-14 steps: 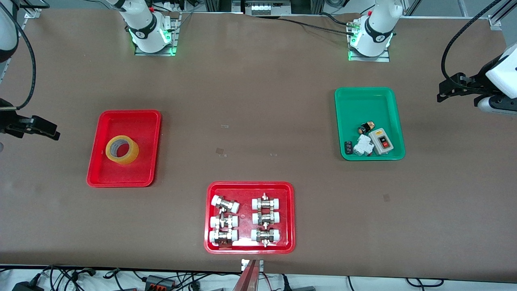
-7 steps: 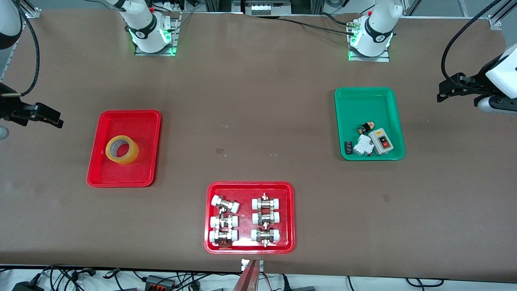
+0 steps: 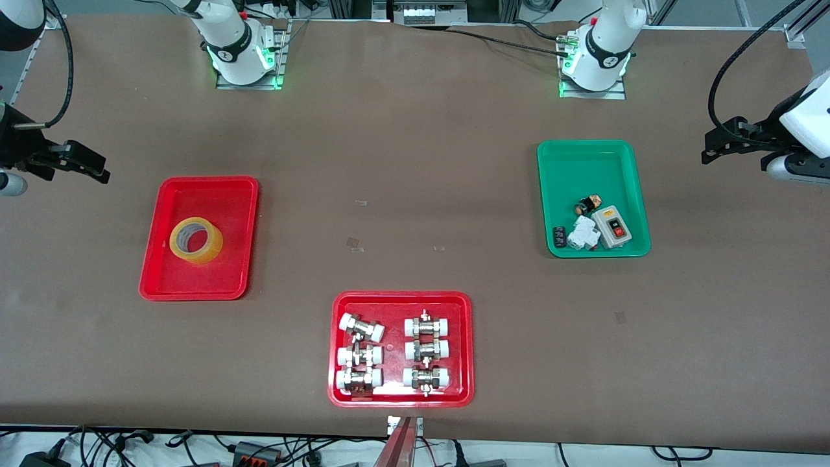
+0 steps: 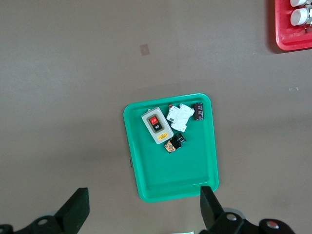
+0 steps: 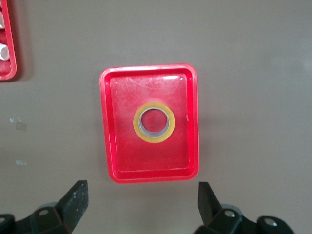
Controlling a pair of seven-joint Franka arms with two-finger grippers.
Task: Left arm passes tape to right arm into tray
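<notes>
The yellow tape roll lies flat in the plain red tray toward the right arm's end of the table. It also shows in the right wrist view, inside the tray. My right gripper is open and empty, up in the air over the table's end beside that tray; in its wrist view the gripper stands apart from the tray. My left gripper is open and empty, waiting over the left arm's end of the table; in its own view the gripper is beside the green tray.
A green tray with a switch box and small electrical parts lies toward the left arm's end. A red tray of white-capped metal fittings lies near the front edge, mid-table.
My right gripper has moved toward the robots' bases, away from the red tray's side, still open and empty. The tape and the left arm have not moved.
</notes>
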